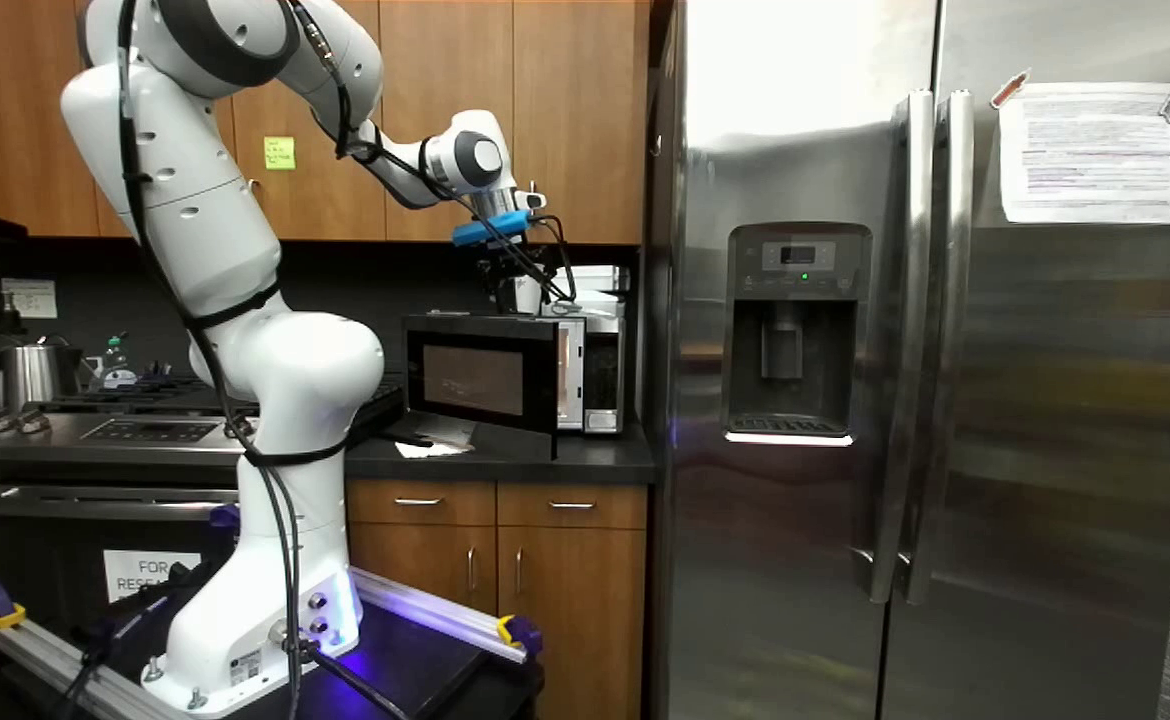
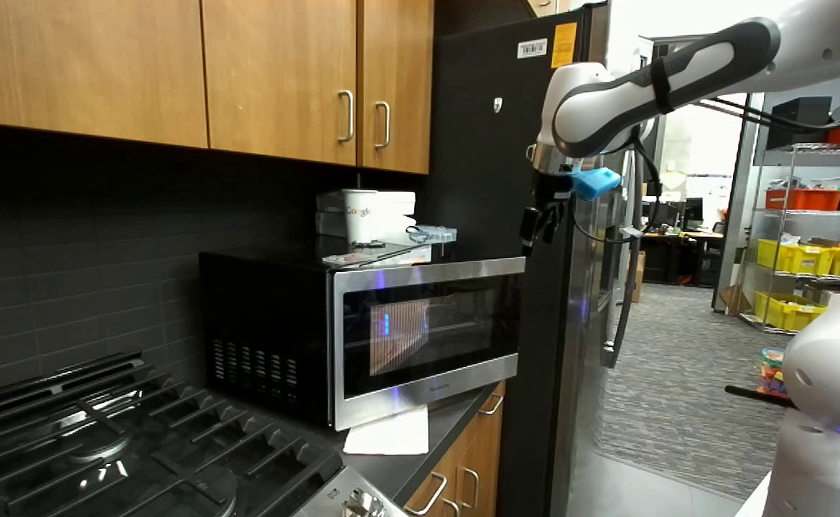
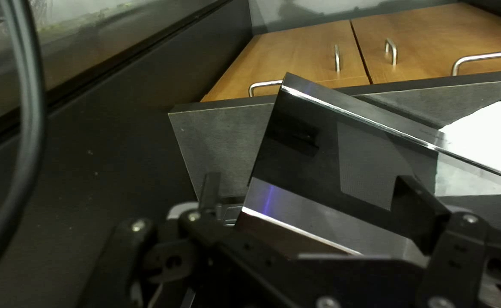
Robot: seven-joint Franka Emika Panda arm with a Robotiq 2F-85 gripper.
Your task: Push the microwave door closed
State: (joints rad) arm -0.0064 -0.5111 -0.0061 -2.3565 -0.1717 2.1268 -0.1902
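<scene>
Microwave door (image 2: 431,337) open, closing push not finished

The fingers (image 3: 419,209) are spread wide, nothing gripped. In an exterior view they are shown just beside the door's upper free corner; whether contact is made cannot be told. The door is swung partway out from the microwave (image 2: 269,309), which is set on the counter (image 2: 452,414). Position seems reached; the closing swing is judged to be left. On the door's lower trim (image 2: 406,396) a brand is printed, too blurred to be read. "Google" is read on a cup (image 2: 360,224) above. Farther out, "FOR" and a partly covered "RESEA…" are shown on the sign (image 1: 145,572) of the oven (image 1: 55,540). Writing on the paper (image 1: 1090,155) of the fridge (image 1: 795,580) cannot be made out.
</scene>
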